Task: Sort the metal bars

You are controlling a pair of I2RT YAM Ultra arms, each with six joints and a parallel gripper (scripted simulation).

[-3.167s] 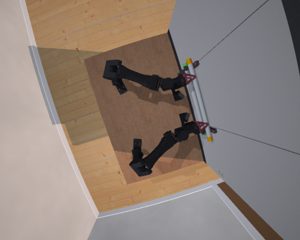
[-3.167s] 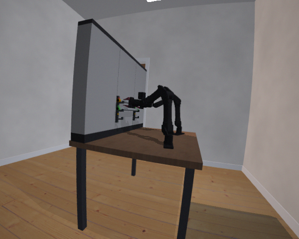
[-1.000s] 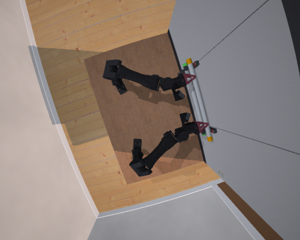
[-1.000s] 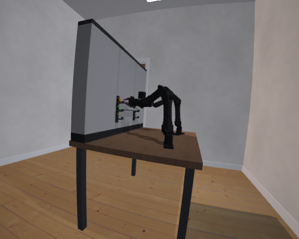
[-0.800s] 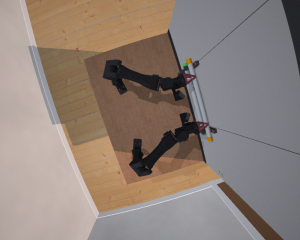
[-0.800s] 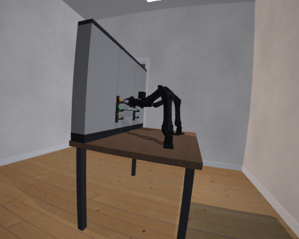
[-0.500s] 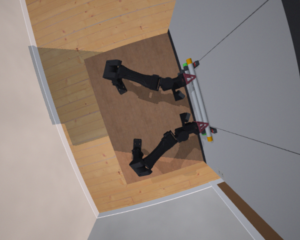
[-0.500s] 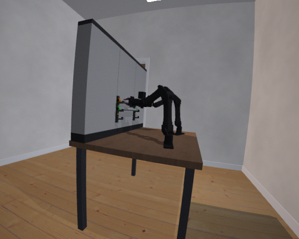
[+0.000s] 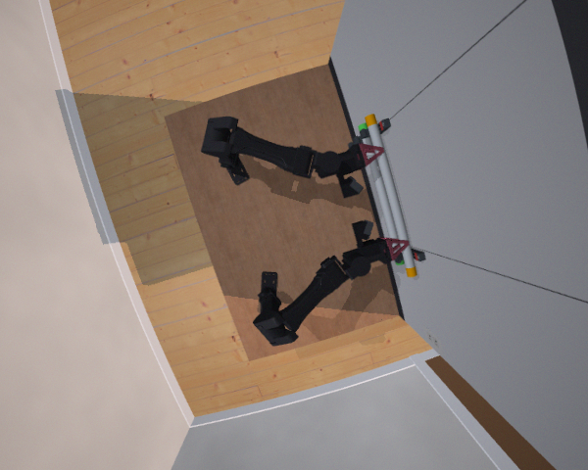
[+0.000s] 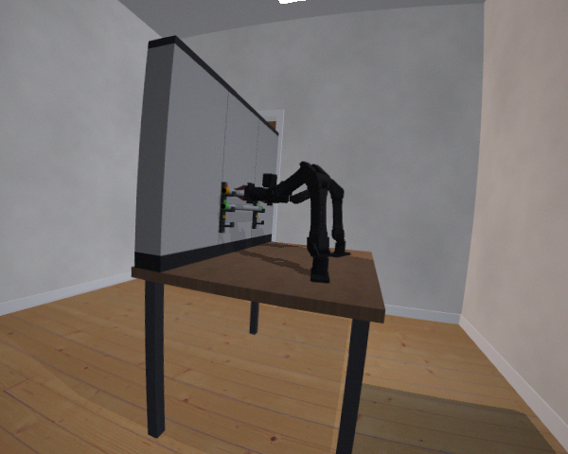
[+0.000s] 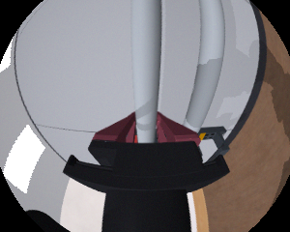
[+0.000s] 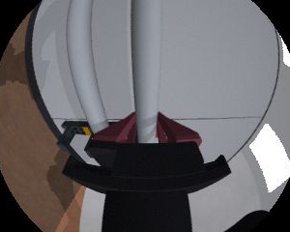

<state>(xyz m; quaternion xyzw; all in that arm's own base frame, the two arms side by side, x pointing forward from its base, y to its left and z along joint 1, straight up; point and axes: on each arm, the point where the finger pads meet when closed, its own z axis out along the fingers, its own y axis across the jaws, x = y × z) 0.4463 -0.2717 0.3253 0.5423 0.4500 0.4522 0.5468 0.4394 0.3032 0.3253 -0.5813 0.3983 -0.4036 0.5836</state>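
Maroon fingers clenched at both ends: left gripper [image 9: 379, 152] [image 10: 241, 192] [image 11: 146, 137] and right gripper [image 9: 404, 246] [image 10: 260, 200] [image 12: 146, 115] grasp the orange-ended grey metal bar [image 9: 393, 194] [image 10: 237, 193] [image 11: 146, 63] [image 12: 147, 63] at the top rack pair! Its tips overhang the grippers; the green-ended grey bar [image 9: 381, 194] [image 10: 245, 208] [image 11: 211, 72] [image 12: 81, 63] crowds just below. Exterior alone shows the heights, open room above the lowest black rack arm [image 10: 229, 224]; top shows both orange tips.
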